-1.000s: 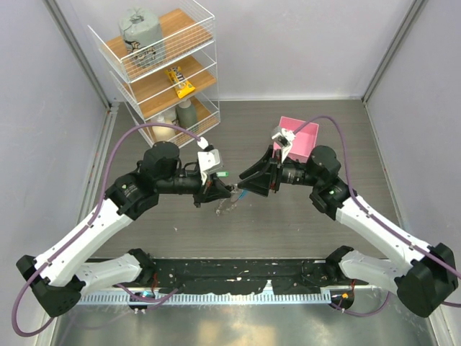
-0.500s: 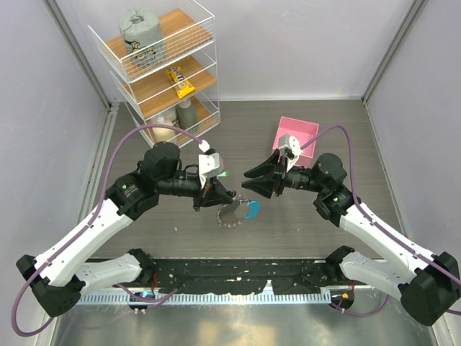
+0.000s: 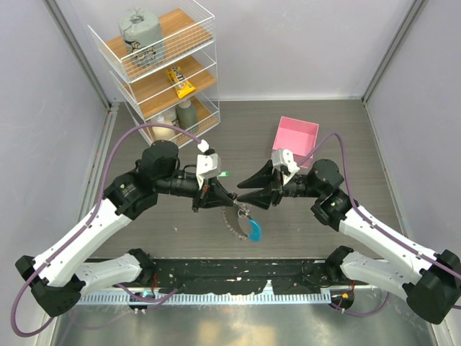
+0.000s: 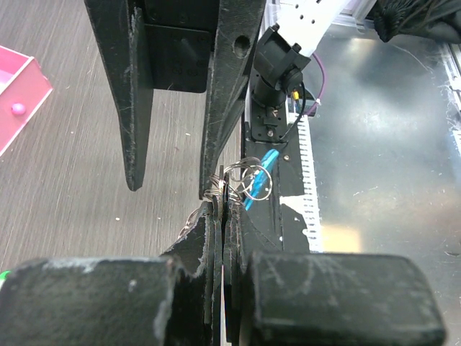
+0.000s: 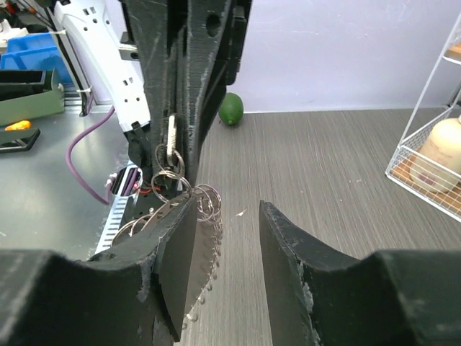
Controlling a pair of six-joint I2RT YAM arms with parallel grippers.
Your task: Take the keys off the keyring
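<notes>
Dark wood-grain surface [image 3: 180, 231], everything happening over its middle. Left tool [image 3: 225, 200] is clenched on the keyring [image 3: 245, 223], which hangs below it with the keys [image 3: 232, 222] fringing it. Right tool [image 3: 243, 196] sits right beside it, jaws apart, gripping nothing.

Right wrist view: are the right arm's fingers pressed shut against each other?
No: the right fingers stand apart, with grey table showing in the gap between them.

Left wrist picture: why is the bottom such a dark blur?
Left wrist view: the left gripper sits nearly against the lens, so it blurs; the keyring beyond is sharper; the metal surface shows a pale glare. Top external view: even light, only soft shadows.
</notes>
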